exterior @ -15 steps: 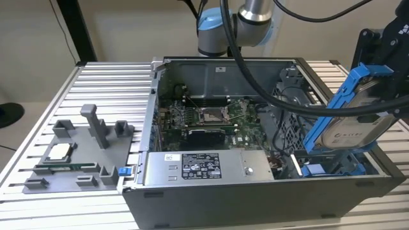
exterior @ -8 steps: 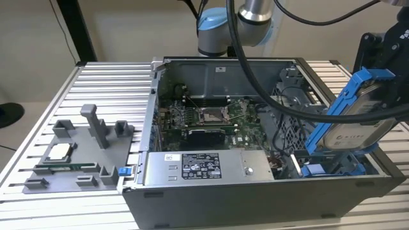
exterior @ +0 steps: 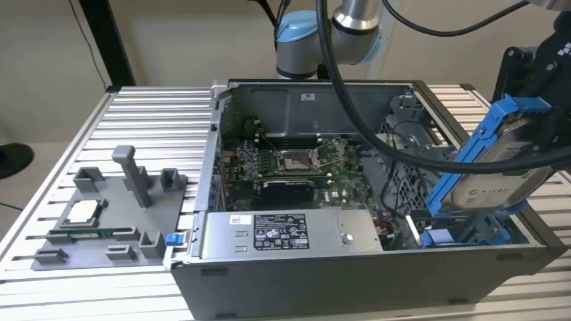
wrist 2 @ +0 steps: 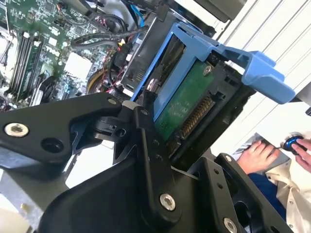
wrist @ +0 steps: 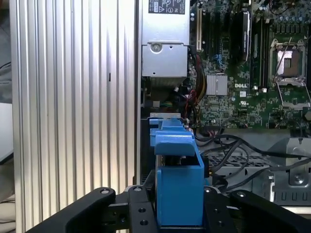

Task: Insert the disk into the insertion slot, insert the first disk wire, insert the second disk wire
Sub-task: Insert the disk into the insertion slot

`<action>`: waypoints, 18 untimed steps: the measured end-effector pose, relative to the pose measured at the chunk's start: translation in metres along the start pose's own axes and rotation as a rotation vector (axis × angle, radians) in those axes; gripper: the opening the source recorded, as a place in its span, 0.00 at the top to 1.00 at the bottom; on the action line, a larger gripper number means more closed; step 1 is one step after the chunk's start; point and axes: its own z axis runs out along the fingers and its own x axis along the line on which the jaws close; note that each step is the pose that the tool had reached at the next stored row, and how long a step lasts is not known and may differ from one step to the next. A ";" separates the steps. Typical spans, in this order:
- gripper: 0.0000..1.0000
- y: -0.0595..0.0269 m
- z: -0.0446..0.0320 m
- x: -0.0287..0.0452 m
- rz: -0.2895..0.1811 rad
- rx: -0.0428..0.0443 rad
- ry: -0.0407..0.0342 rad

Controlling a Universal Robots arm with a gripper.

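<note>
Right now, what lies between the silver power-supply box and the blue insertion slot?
In the exterior view, a bundle of wires lies between the power-supply box and the insertion slot.

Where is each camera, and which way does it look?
Exterior view: off the arm, looking down into the open grey computer case; shows the silver-and-blue arm.
First wrist view: on the wrist, looking past gripper and blue-framed silver-grey disk to the green motherboard.
Second wrist view: on the wrist, facing the disk's circuit side.
Both wrist views share gripper, disk, motherboard.
</note>
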 end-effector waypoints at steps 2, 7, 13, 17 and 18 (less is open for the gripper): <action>1.00 -0.0001 0.0015 0.0001 0.000 -0.0001 -0.0036; 1.00 -0.0027 0.0073 0.0001 0.000 -0.0002 -0.0089; 1.00 -0.0039 0.0169 0.0002 -0.001 -0.0004 -0.0195; 1.00 -0.0046 0.0233 0.0001 -0.001 -0.0005 -0.0270; 1.00 -0.0047 0.0250 0.0001 -0.001 -0.0005 -0.0286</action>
